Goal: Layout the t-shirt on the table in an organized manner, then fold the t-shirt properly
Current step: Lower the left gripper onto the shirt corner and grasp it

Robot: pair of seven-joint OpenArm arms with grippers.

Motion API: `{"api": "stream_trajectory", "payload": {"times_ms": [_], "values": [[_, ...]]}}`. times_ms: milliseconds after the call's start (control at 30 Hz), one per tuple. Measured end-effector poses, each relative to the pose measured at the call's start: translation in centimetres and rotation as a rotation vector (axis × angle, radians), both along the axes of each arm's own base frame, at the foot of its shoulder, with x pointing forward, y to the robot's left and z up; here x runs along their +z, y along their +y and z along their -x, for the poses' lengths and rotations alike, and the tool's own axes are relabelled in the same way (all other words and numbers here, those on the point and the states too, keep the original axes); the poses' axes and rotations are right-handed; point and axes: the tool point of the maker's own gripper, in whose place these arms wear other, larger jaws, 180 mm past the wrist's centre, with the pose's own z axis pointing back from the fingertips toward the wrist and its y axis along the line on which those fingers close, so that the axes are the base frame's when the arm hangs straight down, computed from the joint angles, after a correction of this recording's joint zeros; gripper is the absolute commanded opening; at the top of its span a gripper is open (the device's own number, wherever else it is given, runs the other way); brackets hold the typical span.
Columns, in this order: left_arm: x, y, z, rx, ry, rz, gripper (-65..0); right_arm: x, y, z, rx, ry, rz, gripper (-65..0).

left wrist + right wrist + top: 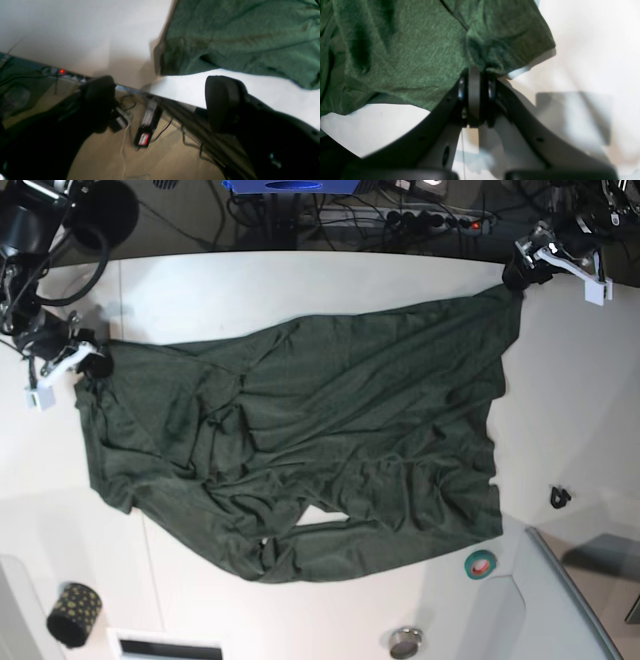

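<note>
A tan floor (105, 155) strewn with black cables (190, 147) lies below; a power strip (430, 220) glows red.

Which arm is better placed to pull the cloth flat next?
Right, probably. The right tool is shut on an edge of the dark green knit t-shirt, so it can pull at once. The left tool is open beside the corner at the white table edge, gripping nothing.

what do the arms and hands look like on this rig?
Both hands are matte black. The left hand has two broad rounded pads; the right hand has slim curved black fingers with small holes. In the base view, white tags sit on each wrist, and black cables loop beside the right arm.
</note>
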Motion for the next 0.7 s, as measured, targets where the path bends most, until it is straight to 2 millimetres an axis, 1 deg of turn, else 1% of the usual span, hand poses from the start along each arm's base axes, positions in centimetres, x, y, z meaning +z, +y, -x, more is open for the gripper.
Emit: {"api": "stream_trajectory", "payload": {"times_ms": [67,100,167,233,267,300,367,400,533,600,700], "values": [[0.1,-0.4,0.7,0.013,-0.005,0.016,-10.9,0.0,0.0,0.0,-0.001,-0.001,0.000,-64.5],[0.0,-0.3,1.4,0.021,0.009,0.014,-10.9,0.0,0.0,0.0,0.000,0.000,0.000,-64.5],[0.1,0.5,3.1,0.048,0.036,0.003,-10.9,0.0,0.0,0.0,0.000,0.000,0.000,-64.5],[0.2,1.5,4.0,0.060,0.057,-0.019,-10.9,0.0,0.0,0.0,0.000,0.000,0.000,-64.5],[0.3,1.8,3.9,0.056,0.060,-0.028,-10.9,0.0,0.0,0.0,-0.003,0.000,0.001,-64.5],[0.5,1.8,3.5,0.057,0.044,-0.026,-10.9,0.0,0.0,0.0,-0.003,0.001,0.000,-64.5],[1.0,1.3,2.0,0.065,-0.010,-0.002,-10.9,0.0,0.0,-0.1,-0.002,0.000,0.000,-64.5],[1.2,1.1,1.7,0.065,-0.023,0.005,-10.9,0.0,0.0,-0.1,-0.002,0.000,0.000,-64.5],[2.3,1.3,2.0,0.030,-0.024,-0.039,-10.9,0.0,0.0,-0.1,-0.003,0.000,0.000,-64.5],[2.7,1.3,1.4,0.026,-0.042,-0.045,-10.9,0.0,0.0,-0.1,-0.003,-0.001,0.000,-64.5],[2.5,0.6,0.3,0.010,-0.040,-0.020,-10.9,0.0,0.0,-0.1,-0.003,-0.001,0.001,-64.5]]}}
